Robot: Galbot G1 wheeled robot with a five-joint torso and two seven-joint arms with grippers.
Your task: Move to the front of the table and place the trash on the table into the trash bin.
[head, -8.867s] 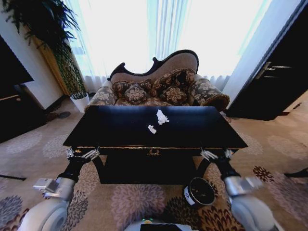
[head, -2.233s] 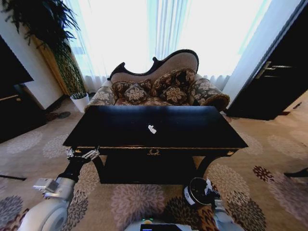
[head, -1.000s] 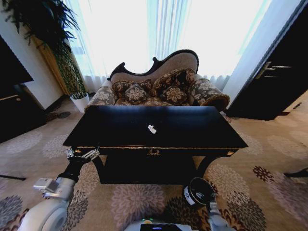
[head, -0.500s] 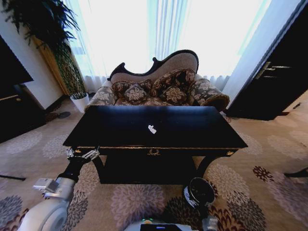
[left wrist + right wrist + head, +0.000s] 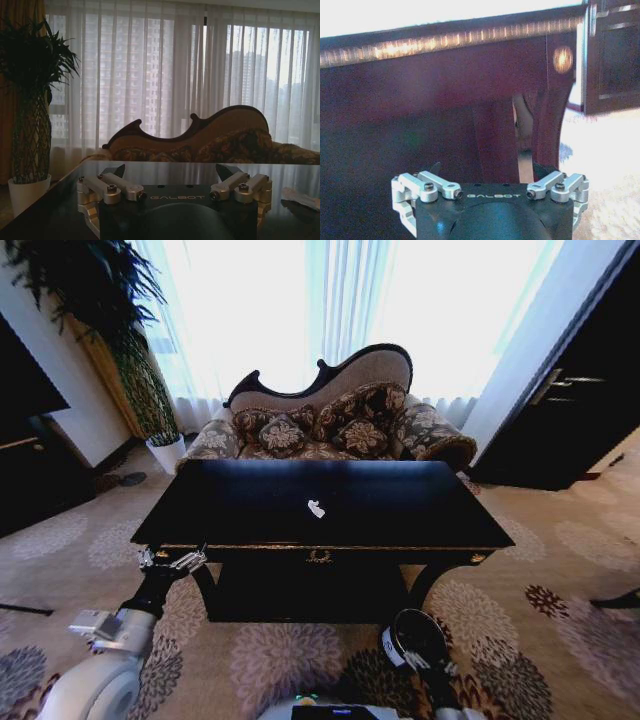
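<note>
Glossy black table (image 5: 400, 515) on floral carpet (image 5: 280, 655), before a patterned sofa (image 5: 340, 420) and sheer-curtained windows; 1 white paper scrap (image 5: 316, 508) lies near its centre. The left gripper (image 5: 172, 560) waits, jaws wide and empty, at the table's front-left corner. The right gripper (image 5: 428, 664), also spread wide, hangs low beside the trash bin (image 5: 415, 638), whose contents are indistinct.

One white paper scrap (image 5: 316, 508) lies on the table (image 5: 420, 510); the trash bin (image 5: 412, 637) stands below.
</note>
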